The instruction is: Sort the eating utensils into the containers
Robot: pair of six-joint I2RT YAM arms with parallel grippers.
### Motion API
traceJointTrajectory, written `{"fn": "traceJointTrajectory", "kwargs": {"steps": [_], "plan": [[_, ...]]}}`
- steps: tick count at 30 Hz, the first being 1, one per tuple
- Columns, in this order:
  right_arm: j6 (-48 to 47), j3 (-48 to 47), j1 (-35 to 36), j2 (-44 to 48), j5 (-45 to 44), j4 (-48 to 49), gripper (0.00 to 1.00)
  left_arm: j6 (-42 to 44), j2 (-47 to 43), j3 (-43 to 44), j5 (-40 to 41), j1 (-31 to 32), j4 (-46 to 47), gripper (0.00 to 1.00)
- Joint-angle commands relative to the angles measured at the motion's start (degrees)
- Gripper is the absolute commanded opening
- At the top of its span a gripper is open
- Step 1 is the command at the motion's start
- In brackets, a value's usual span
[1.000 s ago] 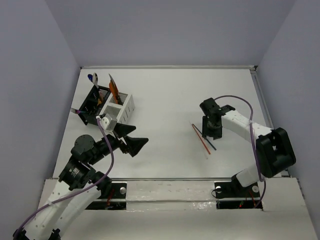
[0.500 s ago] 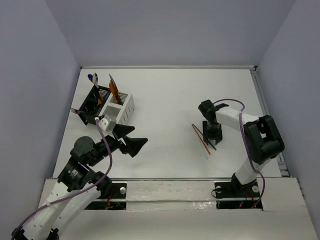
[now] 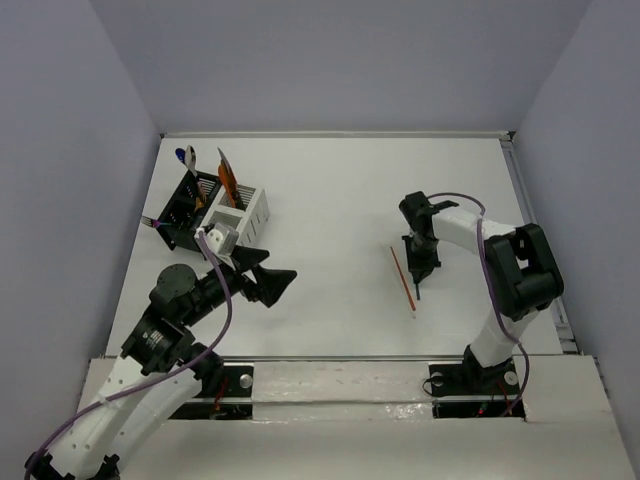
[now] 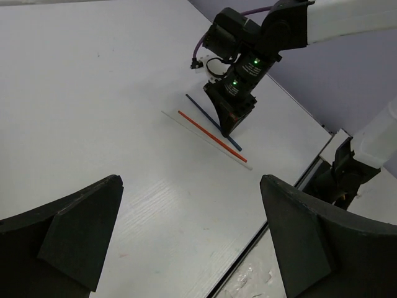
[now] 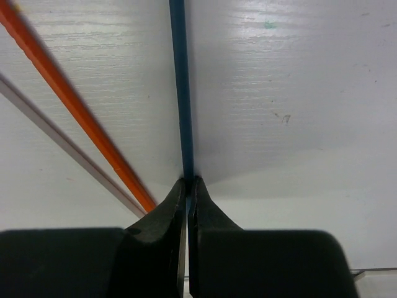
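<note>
Right side: your right fingers point(image 5: 167, 214) are pinched shut partway along the blue stick point(image 5: 180, 93), low on the surface point(image 5: 279, 74). This is likely so that it lifts clear of the orange stick point(image 5: 68, 99) and white stick point(image 5: 62, 140) just beside it. Left side: your left fingers point(image 4: 74, 230) are spread wide and empty near the joined black caddy point(image 3: 183, 208) and white caddy point(image 3: 255, 208). A blue spoon point(image 3: 187, 155) stands in the black one, and an orange piece point(image 3: 228, 178) stands upright, seemingly at the dividing wall.

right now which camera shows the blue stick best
Right wrist: the blue stick runs up the frame, close and sharp, pinched in the right end effector. Left wrist shows it small and far; top external, just a dark sliver.
</note>
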State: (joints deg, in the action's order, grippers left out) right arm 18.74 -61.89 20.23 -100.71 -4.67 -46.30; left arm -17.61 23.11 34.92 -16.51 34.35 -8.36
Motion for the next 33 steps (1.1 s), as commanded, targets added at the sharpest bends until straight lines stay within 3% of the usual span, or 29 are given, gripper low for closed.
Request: {"fn": "traceJointTrajectory", "kwargs": {"steps": [1,8,13,17,19,24,33], "plan": [[-2.4,0.5,-1.6,-2.0,-2.9,10.4,0.00,-0.1,2.4,2.2,0.3,-1.0,1.9,0.95],[-4.3,-0.7,-1.6,7.0,-7.0,11.0,0.00,-4.8,7.8,2.3,-1.4,-1.6,7.0,0.94],[-4.1,3.5,2.1,22.6,10.9,19.7,0.00,-18.0,14.9,-2.3,-6.2,-1.6,18.9,0.90],[-2.1,7.8,9.4,27.7,19.3,28.4,0.00,-24.6,22.6,-4.2,-6.5,-1.6,31.3,0.86],[-1.0,8.4,11.3,28.0,21.3,30.6,0.00,-26.4,25.0,-4.0,-6.6,-1.0,36.1,0.83],[1.6,12.7,13.5,29.2,29.0,40.2,0.00,-25.6,33.6,-1.5,-3.8,0.7,38.3,0.68],[4.2,17.0,15.3,29.2,38.8,45.9,0.00,-24.0,42.3,1.0,0.4,3.3,43.9,0.57]]}}
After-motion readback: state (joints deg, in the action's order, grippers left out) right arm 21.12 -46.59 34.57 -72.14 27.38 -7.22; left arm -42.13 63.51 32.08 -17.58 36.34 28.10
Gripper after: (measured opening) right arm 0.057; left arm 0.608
